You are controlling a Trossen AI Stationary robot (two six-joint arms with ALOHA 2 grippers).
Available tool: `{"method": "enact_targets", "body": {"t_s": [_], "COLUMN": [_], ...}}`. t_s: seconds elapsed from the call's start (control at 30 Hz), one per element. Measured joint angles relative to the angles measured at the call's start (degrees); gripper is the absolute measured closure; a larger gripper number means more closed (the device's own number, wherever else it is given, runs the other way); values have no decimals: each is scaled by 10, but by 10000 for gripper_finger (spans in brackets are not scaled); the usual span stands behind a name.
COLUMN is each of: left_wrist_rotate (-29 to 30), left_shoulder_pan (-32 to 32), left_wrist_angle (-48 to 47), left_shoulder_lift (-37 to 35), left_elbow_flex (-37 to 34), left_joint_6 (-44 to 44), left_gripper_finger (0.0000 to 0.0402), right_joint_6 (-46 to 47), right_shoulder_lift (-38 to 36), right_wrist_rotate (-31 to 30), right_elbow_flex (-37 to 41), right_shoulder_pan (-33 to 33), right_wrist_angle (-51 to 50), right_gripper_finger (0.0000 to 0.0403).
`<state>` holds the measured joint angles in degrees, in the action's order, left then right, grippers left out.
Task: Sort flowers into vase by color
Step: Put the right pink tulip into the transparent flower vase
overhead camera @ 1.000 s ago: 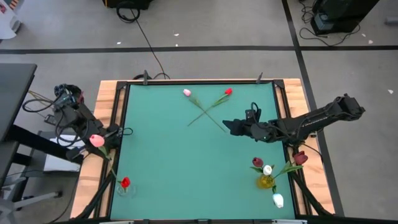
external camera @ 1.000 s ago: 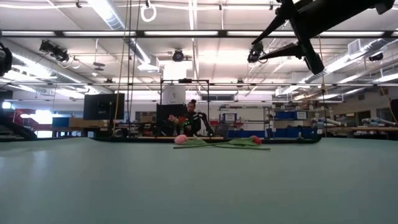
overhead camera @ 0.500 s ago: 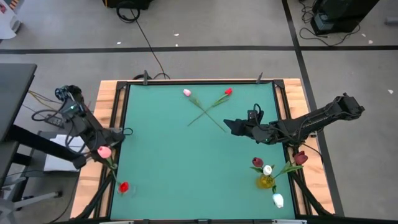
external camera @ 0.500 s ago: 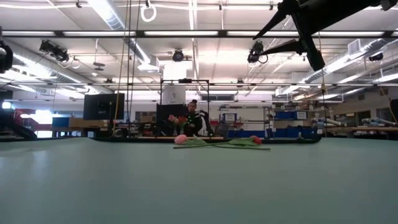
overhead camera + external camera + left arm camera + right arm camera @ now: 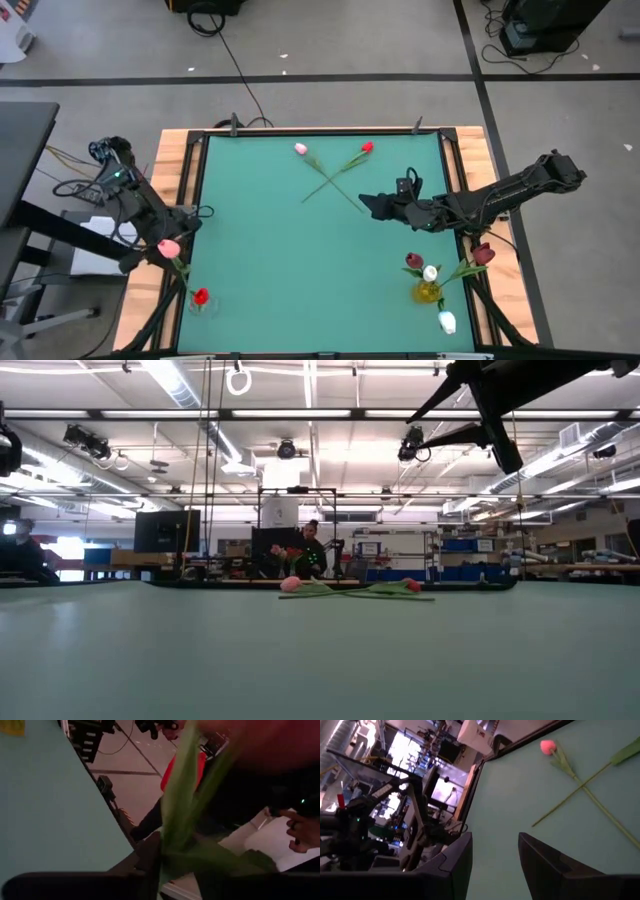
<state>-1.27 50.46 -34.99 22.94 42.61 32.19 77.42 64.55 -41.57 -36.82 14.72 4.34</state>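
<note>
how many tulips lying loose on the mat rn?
2. A pink tulip and a red tulip lie crossed at the stems near the far edge of the mat. The rest are in vases or with the left arm.

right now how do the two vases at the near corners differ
The left vase holds one red tulip; the right vase holds several, maroon and white among them. The left vase looks clear, the right one yellowish. Both stand upright near the table's front edge.
</note>
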Motion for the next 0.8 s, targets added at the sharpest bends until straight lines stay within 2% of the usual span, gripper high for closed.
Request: {"method": "enact_targets", "body": {"t_s": [0.17, 0.3, 0.57, 0.8], "left_wrist_rotate": [-40, -74, -90, -96], "left_shoulder_pan": [0, 0, 0, 0], "left_wrist_angle": [5, 5, -2, -76], "left_shoulder_lift": [0, 0, -1, -1], "left_elbow_flex": [0, 0, 0, 0], "left_joint_6": [63, 102, 184, 257], "left_gripper_finger": [245, 220, 214, 214], "right_joint_6": [0, 0, 0, 0], "right_shoulder_lift": [0, 0, 0, 0], "right_wrist_rotate": [13, 13, 18, 22], "right_elbow_flex": [0, 0, 0, 0], "right_shoulder_pan": [1, 2, 2, 2], "right_wrist_angle": [0, 0, 0, 1], "right_gripper_finger": [236, 236, 236, 236]}}
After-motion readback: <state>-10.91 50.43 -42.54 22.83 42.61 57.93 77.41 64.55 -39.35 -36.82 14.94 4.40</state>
